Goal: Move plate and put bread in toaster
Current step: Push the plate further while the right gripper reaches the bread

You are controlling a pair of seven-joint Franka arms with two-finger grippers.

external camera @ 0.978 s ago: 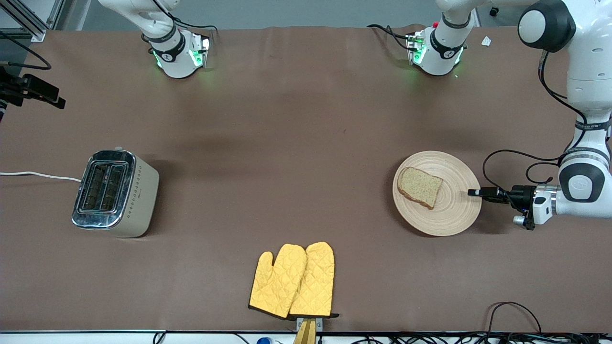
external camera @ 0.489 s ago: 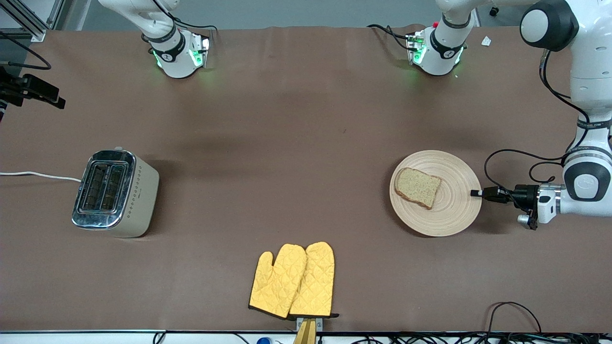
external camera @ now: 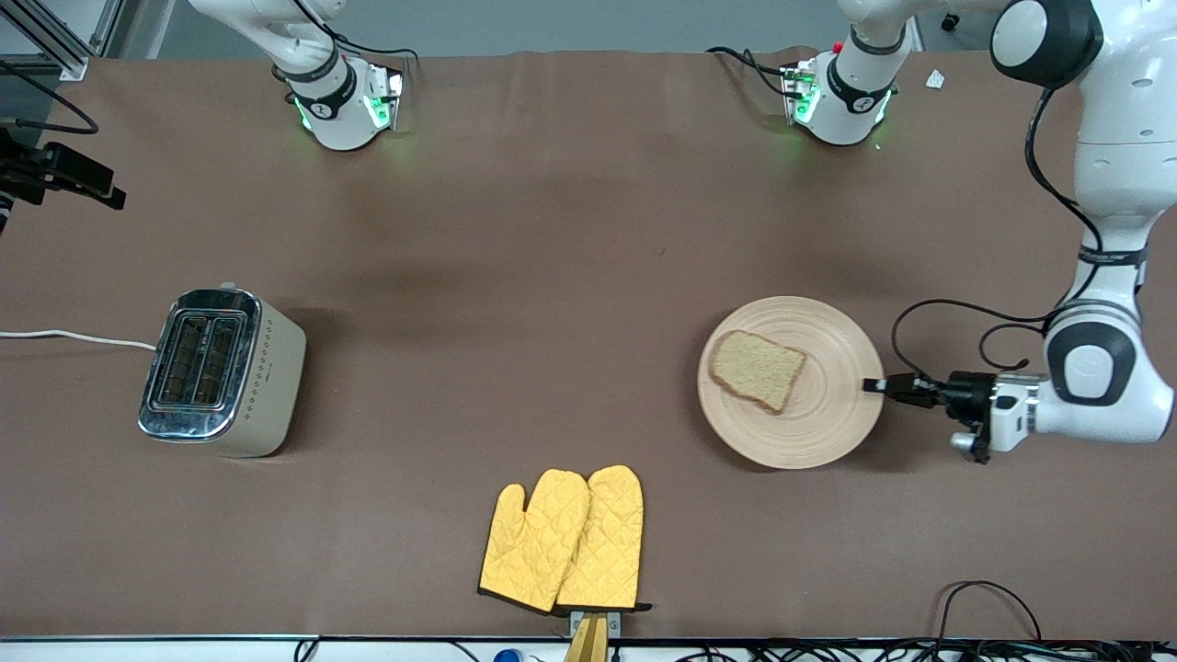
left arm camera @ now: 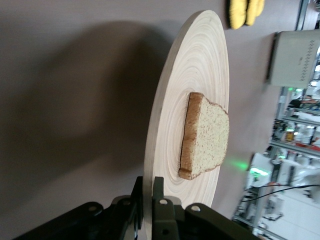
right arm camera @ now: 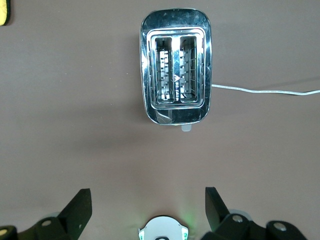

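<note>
The round wooden plate [external camera: 828, 414] lies toward the left arm's end of the table, and the slice of brown bread [external camera: 757, 370] rests on it. My left gripper [external camera: 874, 385] is shut on the plate's rim at the edge toward the left arm's end. In the left wrist view the two fingers [left arm camera: 159, 192] pinch the plate's [left arm camera: 200, 65] thin edge, with the bread [left arm camera: 210, 137] just past them. The toaster [external camera: 216, 370] stands toward the right arm's end, both slots empty. My right gripper [right arm camera: 147, 192] hangs open high above the table near the toaster [right arm camera: 176, 65], holding nothing.
A pair of yellow oven mitts [external camera: 563, 538] lies near the table's front edge, nearer to the front camera than the plate and the toaster. The toaster's white cord [external camera: 74, 337] runs off the right arm's end of the table. Brown table [external camera: 515, 303] lies between toaster and plate.
The left gripper closed on the plate's rim and moved the plate, with the bread on it, toward the toaster's end of the table. The right arm has not moved.
</note>
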